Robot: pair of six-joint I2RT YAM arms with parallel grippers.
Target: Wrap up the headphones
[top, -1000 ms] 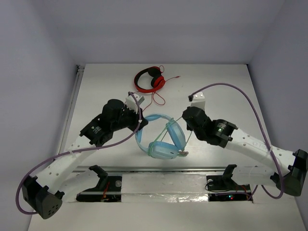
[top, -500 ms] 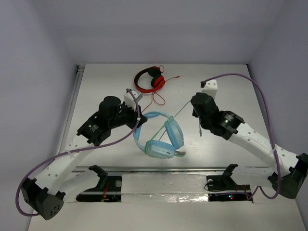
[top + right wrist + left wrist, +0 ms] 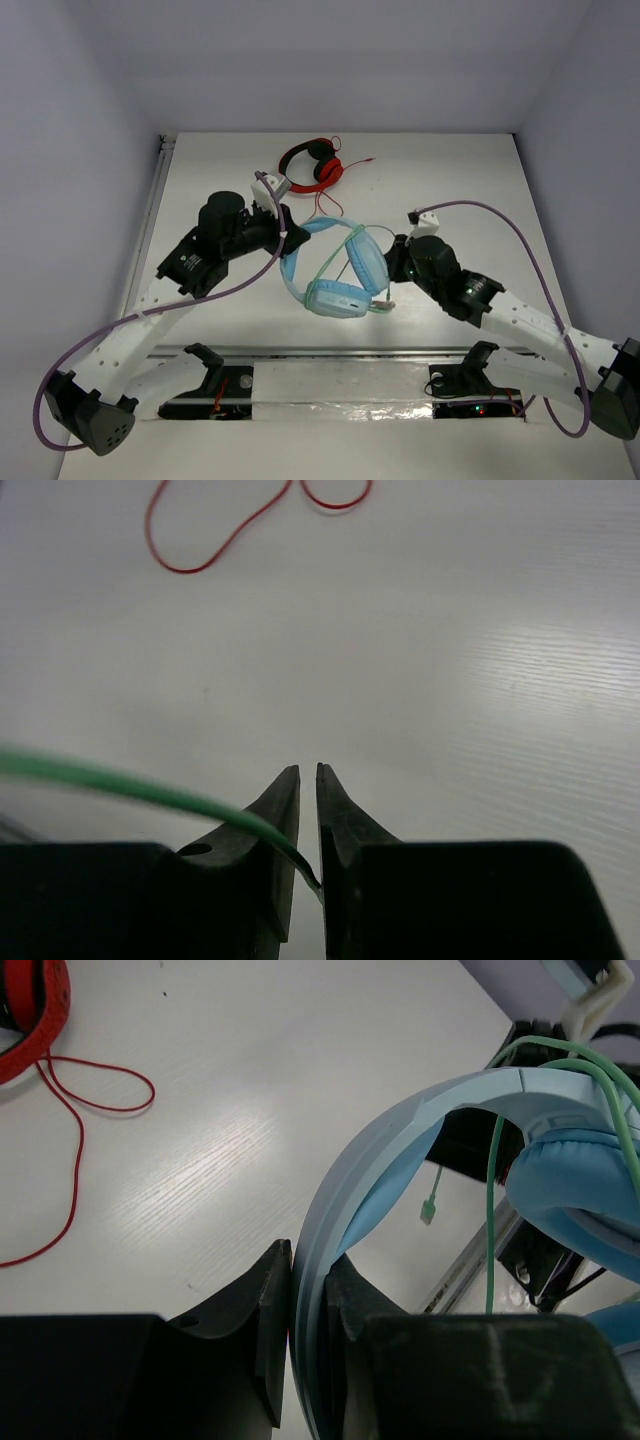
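Over on the left, the left gripper is clamped on the headphones, and the left wrist view shows how: its 2 fingers sit tight either side of the wide blue headband. That looks like an anchoring hold, keeping the frame up in the air so it will not swing when the lead gets tugged.

The headphones are held up in the air above the table, between the 2 arms. The headband arches to the far left and the 2 padded cups lie to the near right. The green cable crosses the gap between the cups and loops over the headband, so I'd say some turns are already on. A short tail with its plug hangs free.

Behind them at the far side lie the red headphones with their red cable strewn loose, touched by nobody.

On the right, the right gripper hovers just beside the right cup. In the right wrist view its jaws stand nearly together, and the green cable runs in between them low down, so I judge it pinched there. That keeps the lead taut and steerable for the next pass. The risk is a thin strand slipping free.
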